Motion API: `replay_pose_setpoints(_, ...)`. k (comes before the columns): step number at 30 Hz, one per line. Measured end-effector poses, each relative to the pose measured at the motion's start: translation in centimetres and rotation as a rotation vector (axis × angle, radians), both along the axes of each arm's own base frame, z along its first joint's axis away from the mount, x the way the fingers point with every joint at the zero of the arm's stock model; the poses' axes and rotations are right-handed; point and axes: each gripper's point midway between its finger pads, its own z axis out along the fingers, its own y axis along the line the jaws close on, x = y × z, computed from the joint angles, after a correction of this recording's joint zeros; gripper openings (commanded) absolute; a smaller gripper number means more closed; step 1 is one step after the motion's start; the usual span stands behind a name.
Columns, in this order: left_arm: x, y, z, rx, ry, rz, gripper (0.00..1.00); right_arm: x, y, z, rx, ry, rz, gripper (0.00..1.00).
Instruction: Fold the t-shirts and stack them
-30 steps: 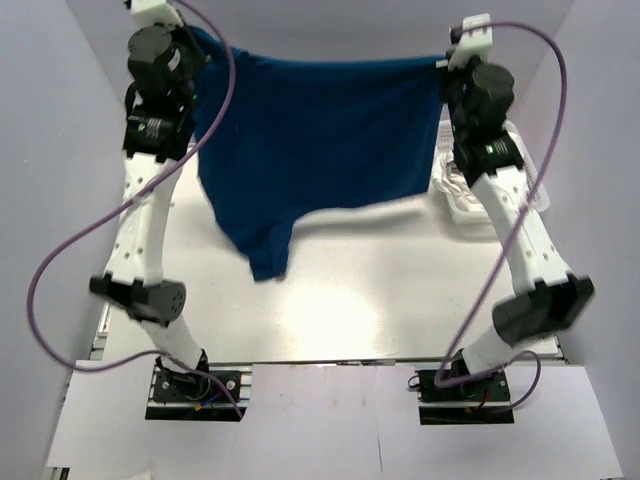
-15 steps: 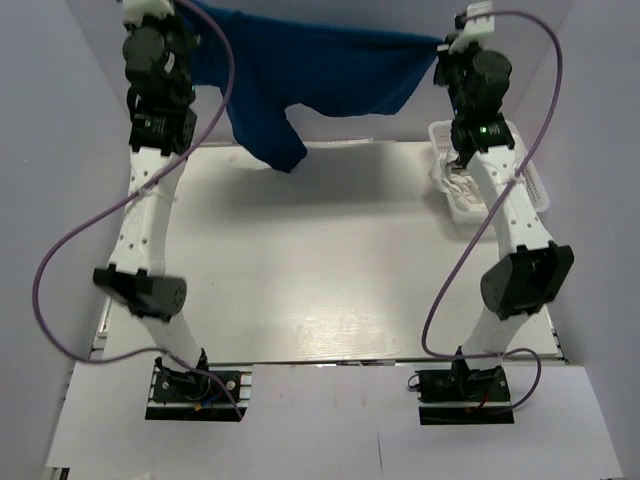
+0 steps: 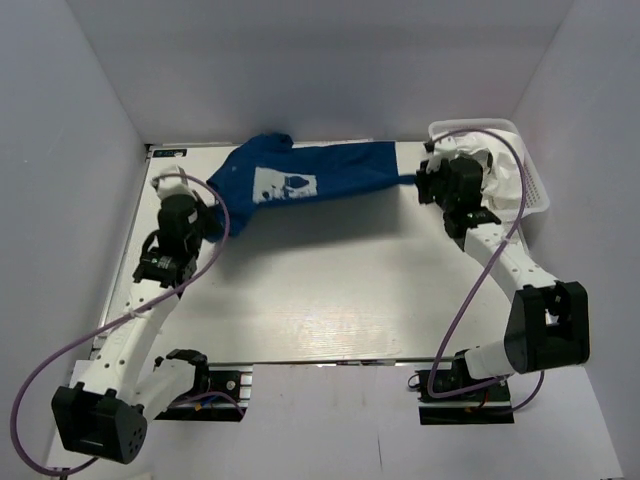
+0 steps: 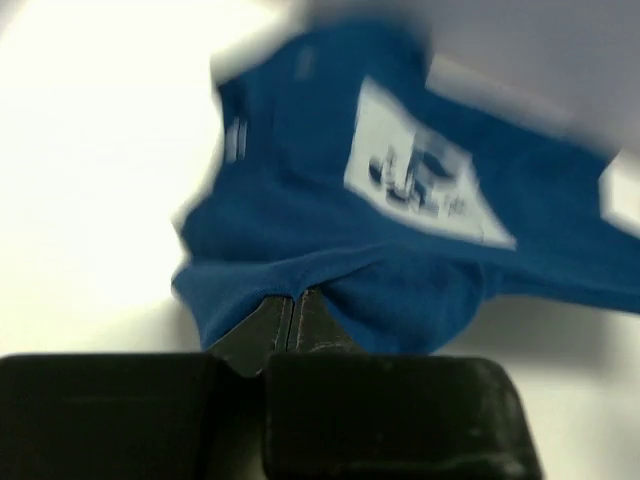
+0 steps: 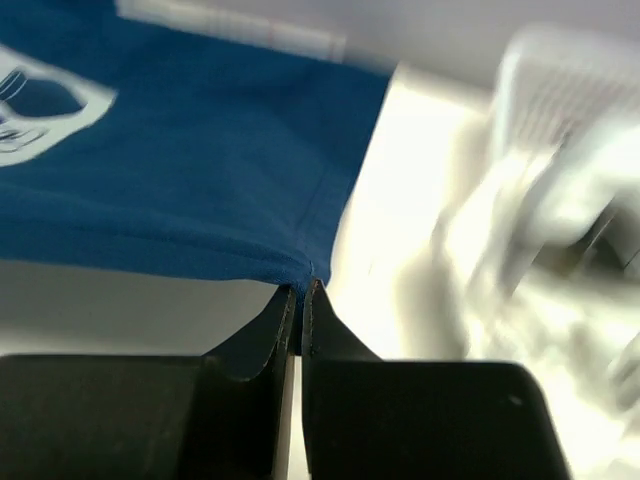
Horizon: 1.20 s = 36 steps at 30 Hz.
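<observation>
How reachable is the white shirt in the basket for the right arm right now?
Probably not yet. The right pincer is shut on an edge of the navy t-shirt, so it's busy. The white t-shirt in the basket lies close beside that arm, nothing between, so reach looks fine after a release.

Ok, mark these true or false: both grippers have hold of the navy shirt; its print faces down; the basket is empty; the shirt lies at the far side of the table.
1. Both grippers hold the navy t-shirt: true. The left gripper and the right gripper are each shut on an edge of it.
2. Print faces down: false. The pale square print faces up.
3. Basket empty: false. The white basket holds white cloth.
4. Shirt at the far side of the table: true.
</observation>
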Motion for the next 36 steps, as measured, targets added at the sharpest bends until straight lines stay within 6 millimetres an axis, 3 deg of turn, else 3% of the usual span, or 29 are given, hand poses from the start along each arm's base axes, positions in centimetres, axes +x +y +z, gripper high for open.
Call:
replay_pose_setpoints(3,-3.1,-1.5,-8.6,-0.083,0.236,-0.057,0.0,-3.2,-0.5,-5.6,0.008,0.137,-0.01,0.0)
replay_pose_setpoints(6,-6.5,-2.8,-14.6,-0.15,0.456,-0.097,0.0,-5.7,-0.7,-9.8,0.041,0.27,-0.034,0.0)
replay_pose_setpoints(8,-8.5,-3.4,-16.3,-0.186,0.556,-0.113,0.0,-7.3,-0.7,-12.0,0.068,0.347,-0.049,0.0)
replay_pose_setpoints(13,-11.6,-5.3,-17.8,-0.288,0.688,-0.181,0.0,-12.5,-1.3,-16.5,0.125,0.524,-0.109,0.0)
replay_pose_setpoints(17,-16.0,-6.4,-20.2,-0.363,0.863,-0.211,0.0,-15.3,-2.4,-17.4,0.144,0.609,-0.192,0.0)
replay_pose_setpoints(20,-18.9,-6.7,-20.4,-0.406,0.963,-0.215,0.0,-16.6,-3.2,-17.3,0.154,0.643,-0.256,0.03)
replay_pose_setpoints(22,-20.3,-7.0,-20.0,-0.434,0.987,-0.226,0.01,-17.6,-3.6,-17.5,0.157,0.68,-0.293,0.16)
replay_pose_setpoints(24,-21.5,-7.4,-19.6,-0.463,1.003,-0.245,0.01,-18.8,-3.9,-18.1,0.159,0.729,-0.328,0.18)
replay_pose_setpoints(26,-23.0,-7.7,-19.7,-0.494,1.039,-0.263,0.25,-20.0,-4.3,-18.7,0.154,0.783,-0.363,0.27)
replay_pose_setpoints(27,-23.8,-7.9,-19.8,-0.509,1.066,-0.27,0.5,-20.7,-4.5,-19.0,0.15,0.81,-0.38,0.31)
replay_pose_setpoints(28,-24.6,-8.0,-19.8,-0.514,1.089,-0.282,0.99,-21.2,-4.7,-19.1,0.145,0.83,-0.393,0.51)
replay_pose_setpoints(31,-25.7,-8.4,-18.9,-0.531,1.122,-0.325,1.0,-22.4,-5.1,-18.6,0.131,0.871,-0.425,0.9)
replay_pose_setpoints(34,-25.0,-8.7,-16.2,-0.513,1.115,-0.375,1.0,-21.8,-5.1,-16.2,0.136,0.83,-0.414,0.9)
replay_pose_setpoints(36,-23.0,-9.0,-13.9,-0.481,1.085,-0.411,1.0,-20.3,-4.7,-13.7,0.156,0.768,-0.386,0.9)
